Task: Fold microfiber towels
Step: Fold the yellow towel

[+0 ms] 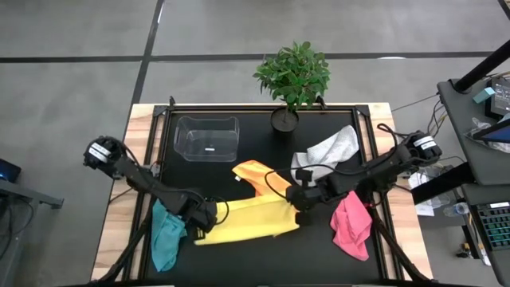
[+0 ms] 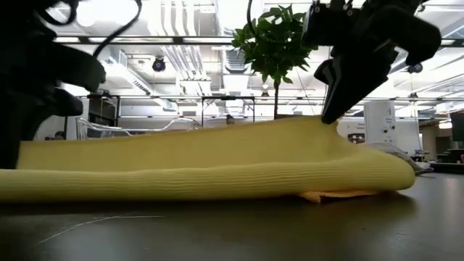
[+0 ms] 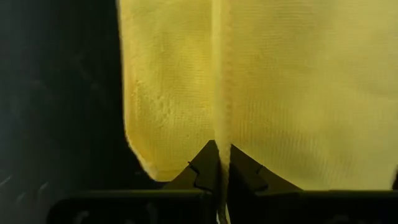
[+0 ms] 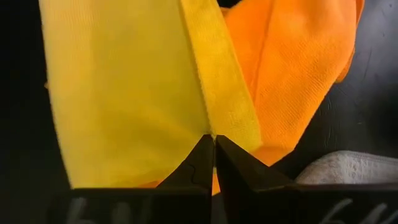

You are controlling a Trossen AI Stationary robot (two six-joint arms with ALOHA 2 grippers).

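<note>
The left gripper (image 1: 209, 215) is clamped on the left edge of the yellow towel (image 1: 247, 219), a fold of cloth pinched between its fingers (image 3: 202, 171). The right gripper (image 1: 299, 209) is pinched tight on the same towel's right edge, its fingers (image 4: 202, 165) closed on the hem. The yellow towel lies stretched between the 2 grippers near the front of the black table (image 1: 255, 263). The orange towel (image 1: 256, 175) lies just behind it, partly under its right end. The teal towel (image 1: 166, 235) sits at the front left, the pink towel (image 1: 351, 227) at the front right, the white-grey towel (image 1: 331, 150) behind on the right. The clear plastic box (image 1: 207, 138) stands at the back left with no towel in it, and a potted plant (image 1: 292, 76) stands at the back edge
</note>
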